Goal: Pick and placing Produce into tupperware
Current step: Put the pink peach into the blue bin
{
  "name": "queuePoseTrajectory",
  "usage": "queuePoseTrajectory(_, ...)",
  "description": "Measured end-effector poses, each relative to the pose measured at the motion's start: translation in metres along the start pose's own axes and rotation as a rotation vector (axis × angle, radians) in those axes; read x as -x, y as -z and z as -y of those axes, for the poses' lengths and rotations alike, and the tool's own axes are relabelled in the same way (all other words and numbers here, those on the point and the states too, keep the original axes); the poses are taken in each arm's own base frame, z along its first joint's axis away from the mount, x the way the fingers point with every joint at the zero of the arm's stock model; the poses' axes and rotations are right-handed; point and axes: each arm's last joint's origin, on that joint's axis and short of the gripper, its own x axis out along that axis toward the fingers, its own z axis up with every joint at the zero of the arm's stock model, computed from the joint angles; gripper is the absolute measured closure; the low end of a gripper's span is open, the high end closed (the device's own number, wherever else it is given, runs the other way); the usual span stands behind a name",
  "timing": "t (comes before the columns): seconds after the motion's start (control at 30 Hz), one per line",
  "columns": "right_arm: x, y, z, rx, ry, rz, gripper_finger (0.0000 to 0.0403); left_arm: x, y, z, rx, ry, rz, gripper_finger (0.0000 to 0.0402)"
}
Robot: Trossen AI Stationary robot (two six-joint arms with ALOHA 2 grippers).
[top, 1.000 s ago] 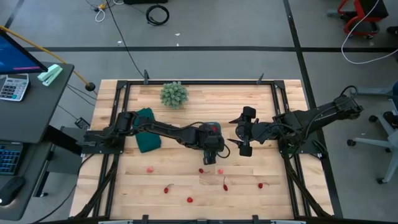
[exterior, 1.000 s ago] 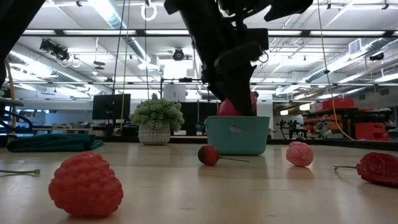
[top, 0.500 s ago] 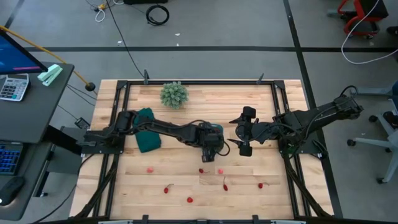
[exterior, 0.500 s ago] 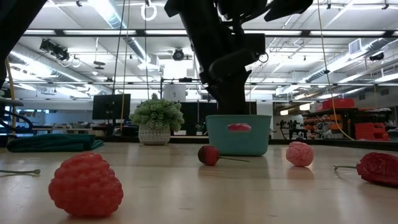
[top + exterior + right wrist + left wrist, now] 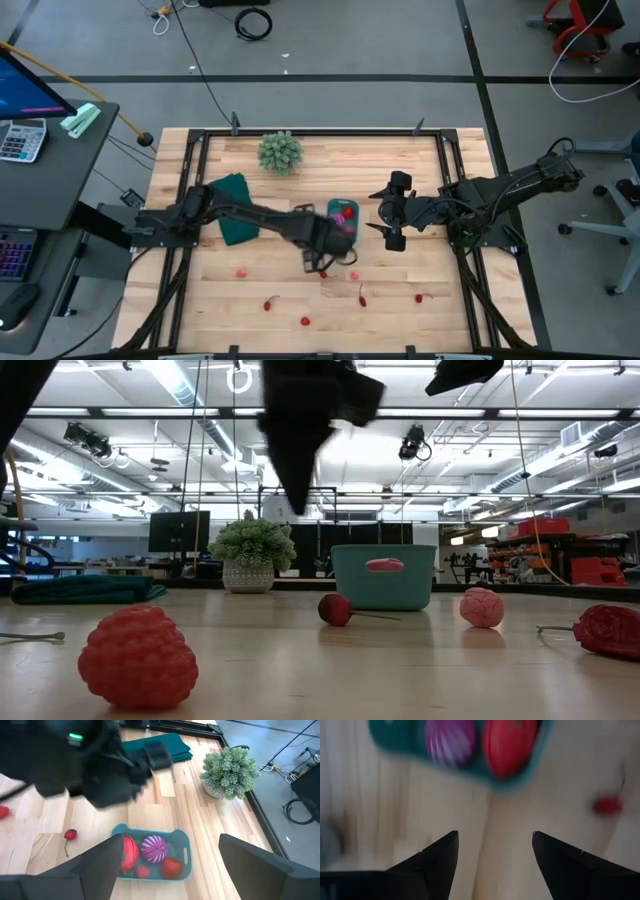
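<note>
Left pincer (image 5: 322, 262) withdrew, fingers apart — right wrist reveals tupperware (image 5: 152, 854) holding produce (image 5: 153, 846)

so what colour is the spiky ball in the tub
Purple spiky ball with pale stripes; clearest in the right wrist view.

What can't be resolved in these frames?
- Tub contents, low view: the wall hides all but one red piece.
- Left tool, high view: blurred.
- Loose produce, high view: too small to identify.
- Tub, left wrist view: blurred, cut by the edge.
</note>
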Motion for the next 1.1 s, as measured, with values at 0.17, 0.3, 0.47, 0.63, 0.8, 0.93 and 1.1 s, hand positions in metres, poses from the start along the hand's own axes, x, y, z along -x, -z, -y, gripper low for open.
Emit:
queuePoseTrajectory(0.17,0.0,0.0,0.0,0.002,0.0,-0.002,0.0066,0.03,0.04,0.022,0.047,-0.297,-0.072,0.0143)
queuePoseTrajectory(0.3,0.0,0.002,0.0,0.011,0.003,-0.02,0.0066,0.066,0.068,0.034,0.142,-0.347,0.141,0.0143)
queuePoseTrajectory(0.47,0.0,0.003,0.001,-0.01,0.004,-0.03,0.0066,0.089,0.1,0.037,0.283,-0.328,0.244,0.0143)
queuePoseTrajectory(0.63,0.0,0.004,0.001,-0.026,0.005,-0.037,0.0066,0.083,0.122,0.028,0.317,-0.361,0.216,0.0145)
queuePoseTrajectory(0.8,0.0,0.004,0.001,-0.045,0.008,-0.037,0.0066,0.059,0.138,0.027,0.43,-0.404,0.158,0.0155)
queuePoseTrajectory(0.93,0.0,0.004,0.001,-0.107,0.009,-0.036,0.0066,0.044,0.151,0.036,0.528,-0.407,0.186,0.0167)
queuePoseTrajectory(1.1,0.0,0.004,0.001,-0.155,0.011,-0.035,0.0066,0.044,0.177,0.056,0.612,-0.39,0.231,0.0182)
